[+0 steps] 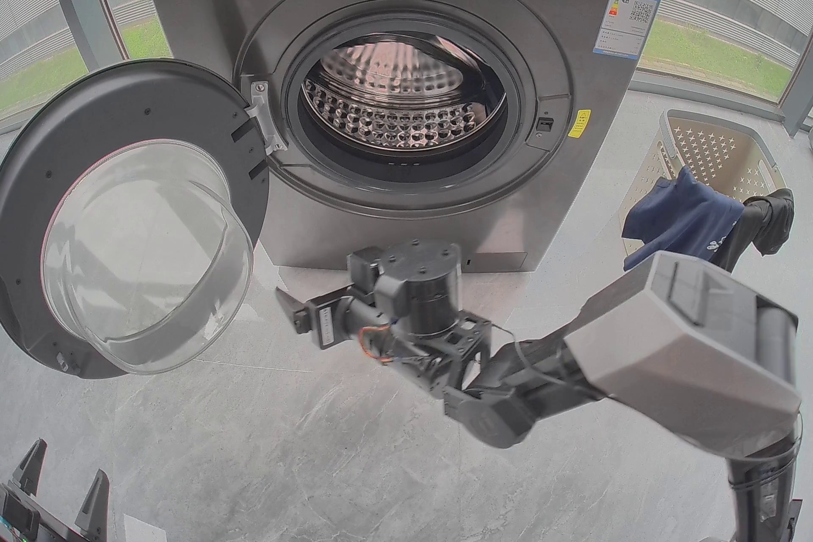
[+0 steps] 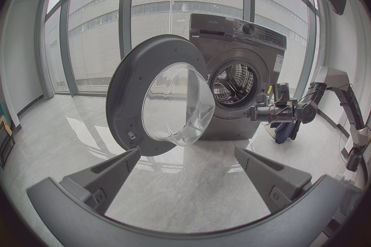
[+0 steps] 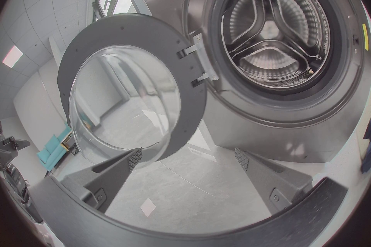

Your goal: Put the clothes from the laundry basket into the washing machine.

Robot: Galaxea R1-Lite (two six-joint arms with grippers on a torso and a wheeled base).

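Note:
The washing machine [image 1: 212, 19] stands with its round door [image 1: 127, 222] swung wide to the left. Its steel drum [image 1: 402, 99] holds no clothes, as the right wrist view of the drum [image 3: 274, 27] confirms. A beige laundry basket [image 1: 720, 146] sits on the floor to the machine's right, with a navy garment [image 1: 682, 218] and a black garment [image 1: 766, 218] draped over its near rim. My right gripper [image 1: 292, 311] hovers low before the machine, below the door opening, open and holding nothing [image 3: 187, 155]. My left gripper [image 1: 59, 484] is open and low at the near left, facing the door [image 2: 162, 97].
The open door's glass bowl [image 1: 144, 256] juts out over the floor on the left. Grey tiled floor [image 1: 254, 442] spreads in front of the machine. Tall windows [image 2: 96, 27] run behind and beside it.

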